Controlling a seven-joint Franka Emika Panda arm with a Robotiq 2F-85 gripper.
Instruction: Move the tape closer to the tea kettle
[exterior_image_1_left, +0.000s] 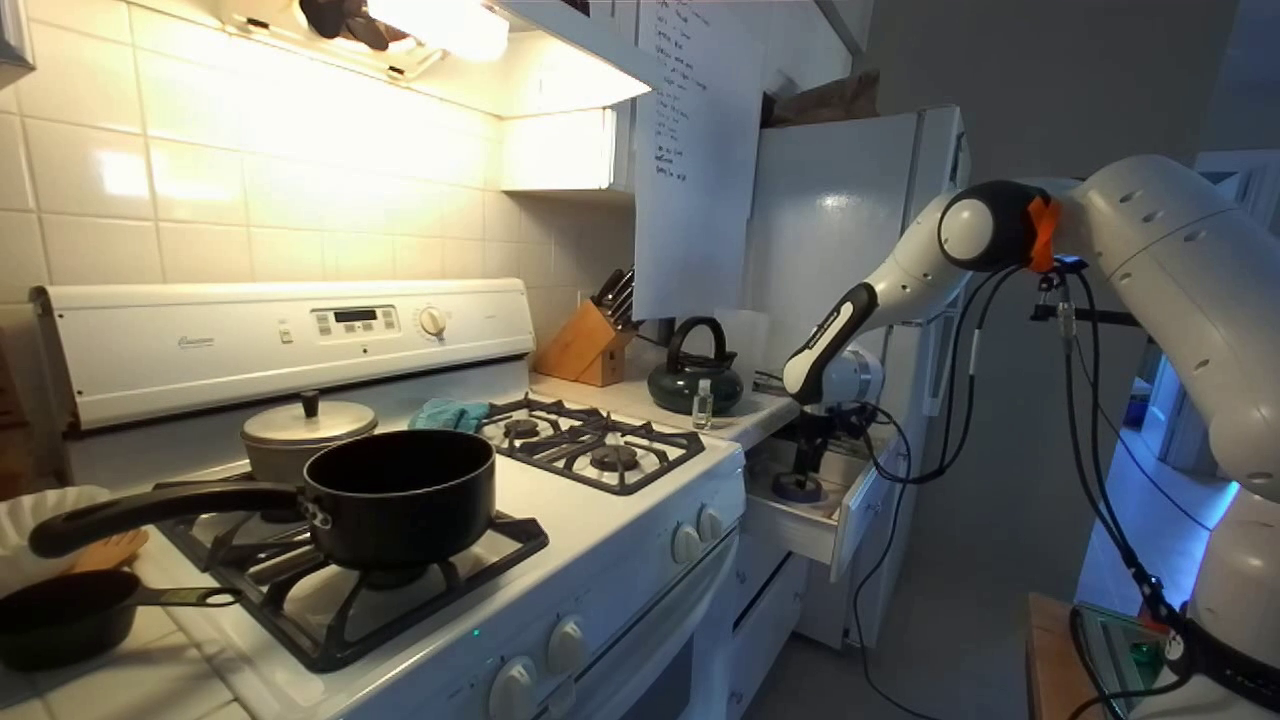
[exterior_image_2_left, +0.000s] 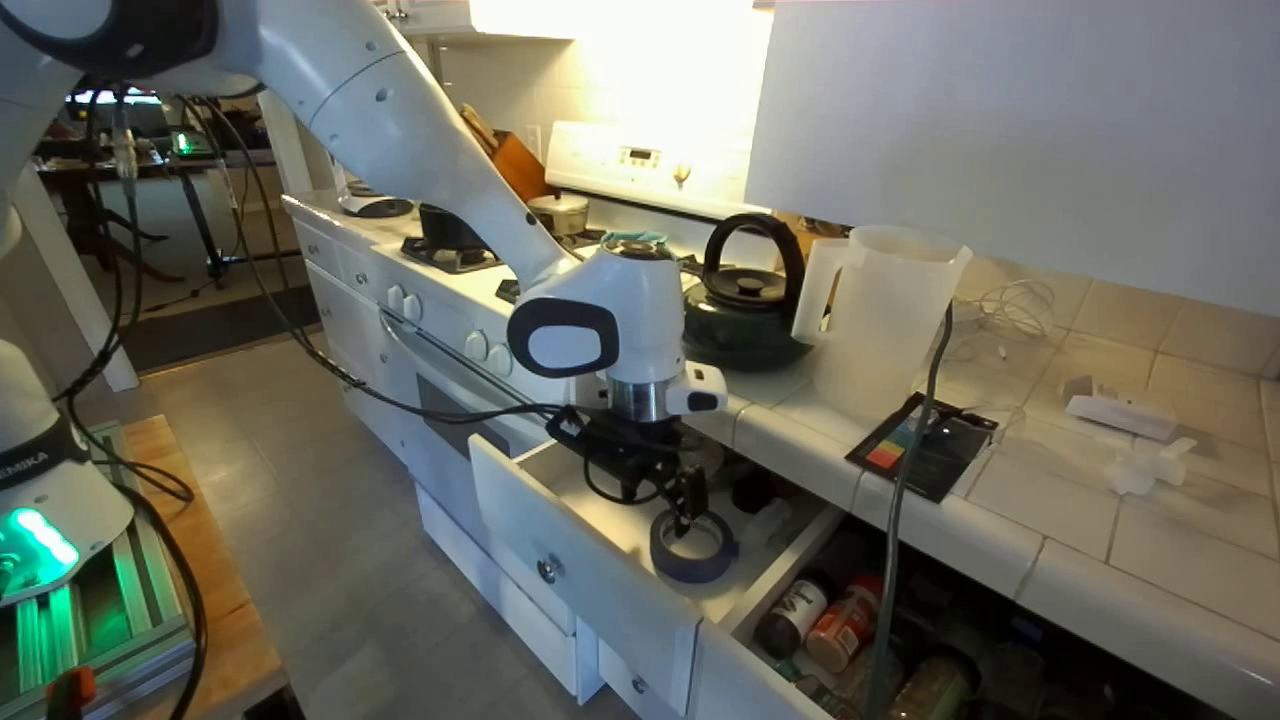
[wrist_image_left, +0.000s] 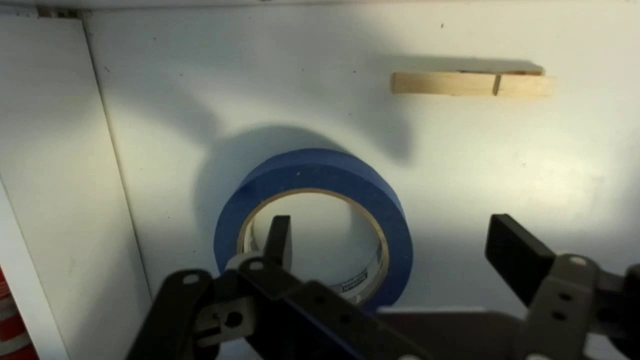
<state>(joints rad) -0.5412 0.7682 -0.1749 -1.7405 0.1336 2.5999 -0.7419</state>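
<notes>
The tape (wrist_image_left: 310, 175), a blue roll, lies flat on the floor of a pulled-out drawer (exterior_image_2_left: 615, 595), lower than the tabletop (exterior_image_2_left: 1060, 510). The fingers (wrist_image_left: 517, 257) are over it, spread wide apart: in the wrist view the left one shows across the hole of the roll, the right one past its right side. Whether either touches the tape, I cannot tell. A wooden clothespin (wrist_image_left: 445, 84) lies on the drawer floor, farther off and to the right in that view.

The kettle (exterior_image_2_left: 745, 335) stands up on the tabletop, and the tabletop's front edge comes between it and the tape. In an exterior view a small glass bottle (exterior_image_1_left: 702, 405) stands just in front of the kettle, with a knife block (exterior_image_1_left: 588, 345) to the left. In an exterior view a frosted pitcher (exterior_image_2_left: 885, 320) stands just right of the kettle, its handle on the kettle's side. A dark packet (exterior_image_2_left: 930, 445) lies nearer the edge, with a cord (exterior_image_2_left: 896, 515) hanging in front. Bottles (exterior_image_2_left: 845, 625) lie in the next drawer to the right.
</notes>
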